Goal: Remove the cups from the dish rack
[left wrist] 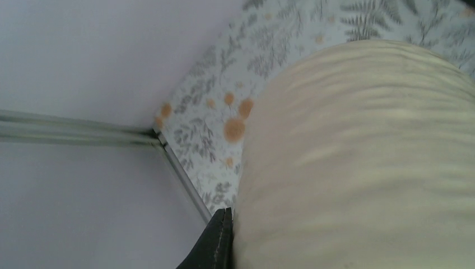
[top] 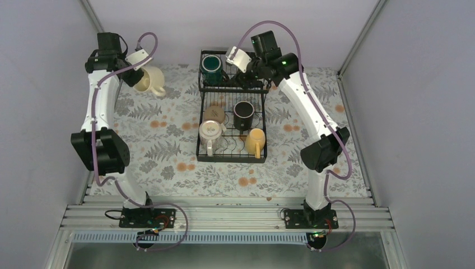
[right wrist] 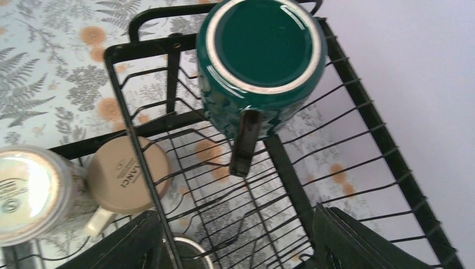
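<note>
Cream glaze fills the right half of the left wrist view. The left gripper (top: 136, 72) holds the cream mug (left wrist: 358, 157), whose wall presses against the one visible finger (left wrist: 219, 241). The mug is tilted above the floral tablecloth (top: 162, 151), well apart from the dish rack (top: 231, 160); it does not touch the cloth. A good placement would mean levelling the mug, lowering it until the base sits flat, and only then letting go and backing straight off.

The right gripper (right wrist: 235, 255) is spread wide and empty. Just ahead of it the dark green mug (right wrist: 260, 50) stands upside down in the rack's raised section, handle pointing back toward the claw. Lower and to one side sit the tan mug (right wrist: 126, 174) and the off-white mug (right wrist: 28, 193).
</note>
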`<state>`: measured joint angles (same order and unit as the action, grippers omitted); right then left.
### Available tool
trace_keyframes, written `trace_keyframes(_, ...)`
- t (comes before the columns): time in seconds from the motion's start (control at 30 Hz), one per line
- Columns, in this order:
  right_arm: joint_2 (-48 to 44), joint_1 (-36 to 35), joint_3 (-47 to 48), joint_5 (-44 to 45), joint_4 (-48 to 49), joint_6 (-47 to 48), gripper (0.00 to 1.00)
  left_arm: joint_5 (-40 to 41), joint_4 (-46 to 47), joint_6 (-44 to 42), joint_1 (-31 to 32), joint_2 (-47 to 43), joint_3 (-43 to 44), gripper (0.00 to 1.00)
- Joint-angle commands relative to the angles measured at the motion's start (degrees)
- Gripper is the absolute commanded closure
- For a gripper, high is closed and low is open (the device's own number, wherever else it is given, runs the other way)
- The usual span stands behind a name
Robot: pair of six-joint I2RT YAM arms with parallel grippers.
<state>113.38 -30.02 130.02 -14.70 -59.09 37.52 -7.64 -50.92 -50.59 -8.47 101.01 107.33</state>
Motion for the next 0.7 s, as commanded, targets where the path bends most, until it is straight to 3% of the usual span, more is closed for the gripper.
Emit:
trace_keyframes(0.0, 0.80, -1.12, 0.86, 4.61, 4.95, 1.33, 0.30, 1.98, -7.18, -3.03, -1.42, 2.35, 9.73, 0.98)
trace_keyframes(0.37, 1.82, -3.55, 0.68, 7.69, 7.87, 1.12, 0.31, 12.92, -22.93, -2.33, -2.14, 22.99, 26.16, 0.98)
trace_keyframes(0.67, 2.56, -4.87, 0.41, 9.56, 8.91, 0.55, 0.31, 16.94, -24.47, -1.26, -2.16, 34.18, 34.44, 0.98)
